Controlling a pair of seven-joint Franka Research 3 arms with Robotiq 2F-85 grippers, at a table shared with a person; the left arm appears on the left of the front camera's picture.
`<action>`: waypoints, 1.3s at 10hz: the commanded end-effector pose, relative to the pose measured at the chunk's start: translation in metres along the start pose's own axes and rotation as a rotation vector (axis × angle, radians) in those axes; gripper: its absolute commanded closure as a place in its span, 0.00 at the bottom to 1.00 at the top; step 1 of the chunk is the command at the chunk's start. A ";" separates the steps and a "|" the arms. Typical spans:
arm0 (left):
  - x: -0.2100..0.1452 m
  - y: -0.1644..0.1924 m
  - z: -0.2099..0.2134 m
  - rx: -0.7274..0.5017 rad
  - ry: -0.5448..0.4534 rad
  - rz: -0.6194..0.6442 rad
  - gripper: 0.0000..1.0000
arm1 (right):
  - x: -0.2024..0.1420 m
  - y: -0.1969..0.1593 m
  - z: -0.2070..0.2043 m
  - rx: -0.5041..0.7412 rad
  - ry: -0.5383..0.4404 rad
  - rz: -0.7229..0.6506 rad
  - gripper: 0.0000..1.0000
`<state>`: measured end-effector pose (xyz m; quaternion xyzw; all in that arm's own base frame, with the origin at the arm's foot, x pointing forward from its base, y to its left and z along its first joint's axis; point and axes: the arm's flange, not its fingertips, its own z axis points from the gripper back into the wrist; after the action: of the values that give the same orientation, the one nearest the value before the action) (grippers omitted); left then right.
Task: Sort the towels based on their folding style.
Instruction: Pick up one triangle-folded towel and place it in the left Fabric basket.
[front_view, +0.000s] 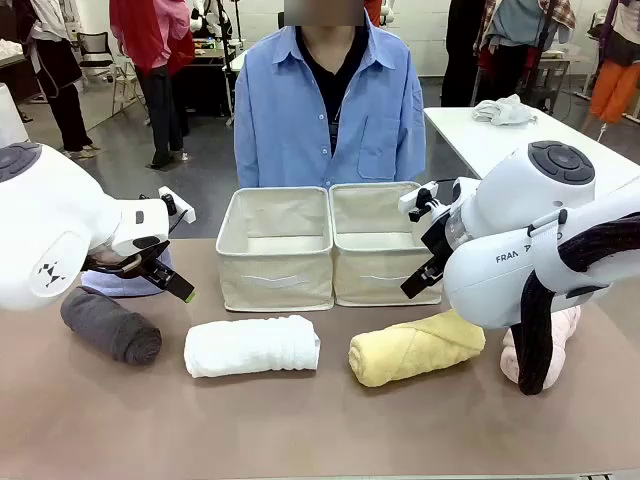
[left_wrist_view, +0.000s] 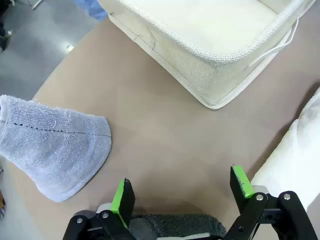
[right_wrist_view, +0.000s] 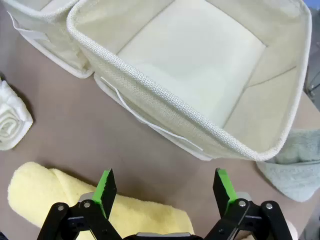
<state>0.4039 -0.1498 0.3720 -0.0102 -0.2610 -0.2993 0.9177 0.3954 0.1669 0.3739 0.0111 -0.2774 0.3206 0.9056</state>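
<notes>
Empty, jaws apart, left gripper is hanging just above grey roll, right gripper above yellow roll, with a shallow pinch likely unrolling either.

Pink towel: mostly behind right arm. Light blue towel: mostly behind left arm. Pale grey-green towel: cut by right wrist view's edge, partly behind box.
</notes>
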 end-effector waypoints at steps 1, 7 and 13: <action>0.000 0.000 0.000 0.000 -0.001 0.000 0.00 | 0.000 0.000 0.000 0.000 0.000 0.000 0.00; 0.000 0.000 0.000 0.000 -0.001 0.000 0.00 | 0.000 0.000 0.000 0.000 0.000 0.000 0.00; 0.000 0.000 0.000 0.000 -0.001 0.000 0.00 | 0.000 0.000 0.000 0.000 0.000 0.000 0.00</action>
<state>0.4039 -0.1498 0.3720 -0.0103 -0.2610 -0.2993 0.9177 0.3955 0.1669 0.3739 0.0110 -0.2774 0.3205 0.9056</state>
